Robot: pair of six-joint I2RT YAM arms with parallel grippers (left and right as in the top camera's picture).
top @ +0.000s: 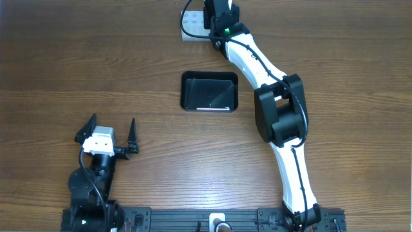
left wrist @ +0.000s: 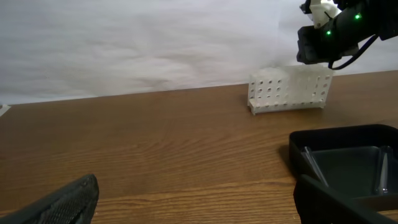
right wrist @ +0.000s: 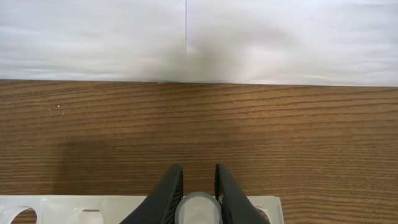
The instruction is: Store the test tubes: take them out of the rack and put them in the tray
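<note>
At the table's far edge stands the white rack (top: 192, 27), and my right gripper (top: 217, 19) is over its right end. In the right wrist view the two fingers (right wrist: 166, 190) are shut on the round rim of a clear test tube (right wrist: 199, 209) standing in the rack (right wrist: 93, 210). The black tray (top: 187, 91) lies mid-table with a few clear tubes (top: 217, 98) in it. Near the front left, my left gripper (top: 112, 120) is open and holds nothing. Its view shows the rack (left wrist: 290, 89), the tray (left wrist: 298, 146), tubes (left wrist: 311, 163) and the right gripper (left wrist: 320, 37).
A white wall or sheet (right wrist: 199, 37) rises just behind the rack at the table's far edge. Bare wooden tabletop (top: 77, 58) spreads to the left of the tray and between the tray and the left arm.
</note>
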